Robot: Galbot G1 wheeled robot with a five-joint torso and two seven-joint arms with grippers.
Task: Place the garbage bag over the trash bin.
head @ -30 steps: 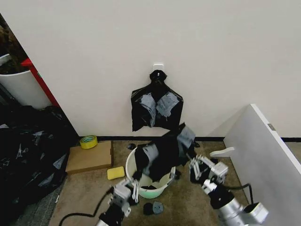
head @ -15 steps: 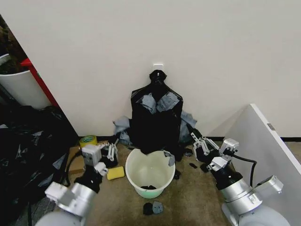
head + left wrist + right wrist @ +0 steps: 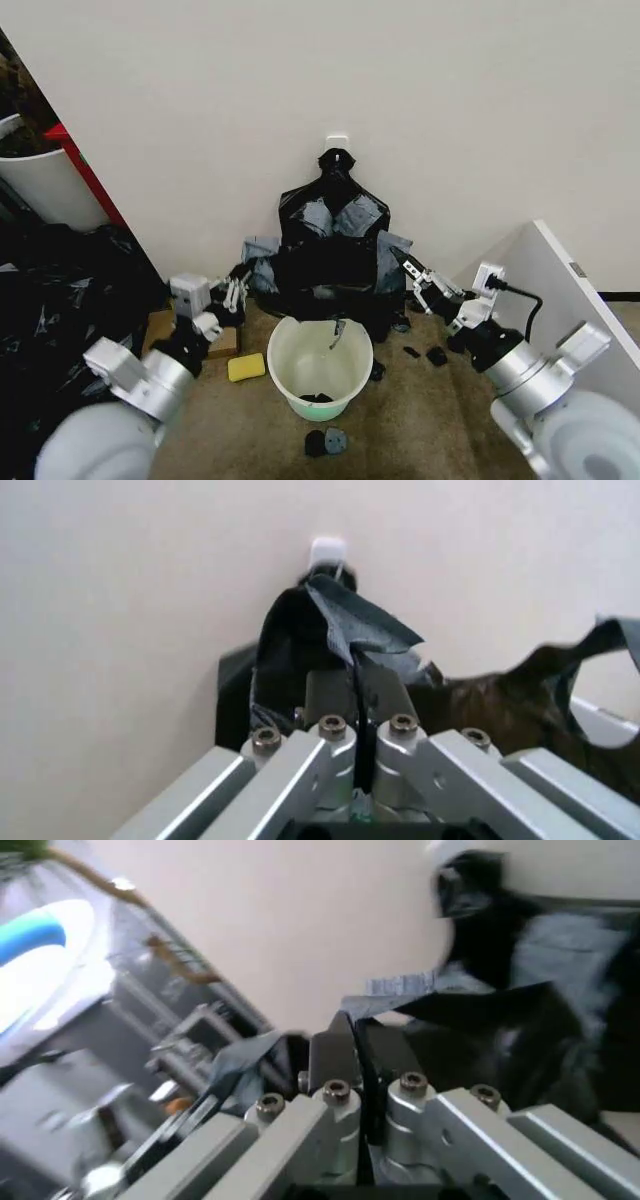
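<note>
The garbage bag (image 3: 330,278), thin, glossy, wrinkled black plastic, hangs stretched between both grippers just above the far rim of the trash bin (image 3: 320,368), a round white bucket with a cream inside. The left gripper (image 3: 240,287) is clamped on its left edge, the right gripper (image 3: 403,264) on its right. Behind it a knotted bunch of black bags (image 3: 335,205) merges with its outline. No writing is readable.

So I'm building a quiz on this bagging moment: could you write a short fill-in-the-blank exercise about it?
1. The garbage bag is stretched between ____ grippers.
2. The left gripper and right gripper are each ____ on the bag's edge.
3. The trash bin stands ____ the held bag.
4. On the floor beside the bin lies a yellow ____.

Missing words: two; shut; below; sponge
</note>
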